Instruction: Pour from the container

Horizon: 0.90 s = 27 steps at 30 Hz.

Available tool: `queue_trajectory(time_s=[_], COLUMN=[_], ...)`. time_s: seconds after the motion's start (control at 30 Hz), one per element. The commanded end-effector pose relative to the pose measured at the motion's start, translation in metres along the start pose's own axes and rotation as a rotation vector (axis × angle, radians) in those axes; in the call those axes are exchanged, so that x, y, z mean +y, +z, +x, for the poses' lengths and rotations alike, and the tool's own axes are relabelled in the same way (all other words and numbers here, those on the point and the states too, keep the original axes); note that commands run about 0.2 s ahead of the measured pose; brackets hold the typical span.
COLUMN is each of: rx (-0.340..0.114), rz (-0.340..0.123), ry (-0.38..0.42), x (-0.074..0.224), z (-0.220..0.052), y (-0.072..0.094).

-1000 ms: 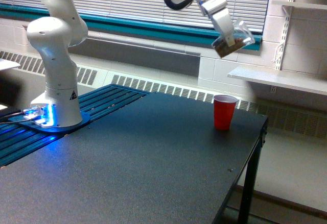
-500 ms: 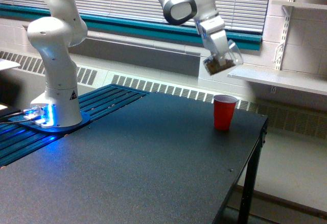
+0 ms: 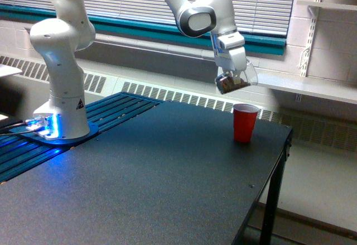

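A small clear container (image 3: 236,80) with brown granular bits in its bottom hangs tilted in the air, its mouth toward the exterior view's right. My gripper (image 3: 232,73) is shut on it from the side. It sits just above and slightly left of a red plastic cup (image 3: 245,123), which stands upright near the table's far right corner. Nothing is seen falling from the container.
The dark table (image 3: 156,172) ends close to the red cup on the right. The arm's white base (image 3: 62,89) stands at the left on a blue slatted strip (image 3: 106,116). A white shelf (image 3: 312,87) juts from the wall behind.
The gripper has carried the container down and to the left, from high near the window to just above the red cup. The cup has stayed put.
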<state>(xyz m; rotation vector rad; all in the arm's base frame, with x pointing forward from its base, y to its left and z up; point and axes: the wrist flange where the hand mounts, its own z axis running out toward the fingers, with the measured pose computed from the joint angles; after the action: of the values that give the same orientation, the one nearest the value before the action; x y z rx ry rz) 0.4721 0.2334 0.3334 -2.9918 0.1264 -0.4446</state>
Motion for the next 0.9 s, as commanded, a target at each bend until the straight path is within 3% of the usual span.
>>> queue_trajectory(time_s=[0.03,0.9], rx=[-0.024,-0.075], rz=[-0.022,-0.151], ry=[-0.031,-0.122], x=[-0.009,-0.020], z=[-0.009,-0.011], y=[0.008,0.036])
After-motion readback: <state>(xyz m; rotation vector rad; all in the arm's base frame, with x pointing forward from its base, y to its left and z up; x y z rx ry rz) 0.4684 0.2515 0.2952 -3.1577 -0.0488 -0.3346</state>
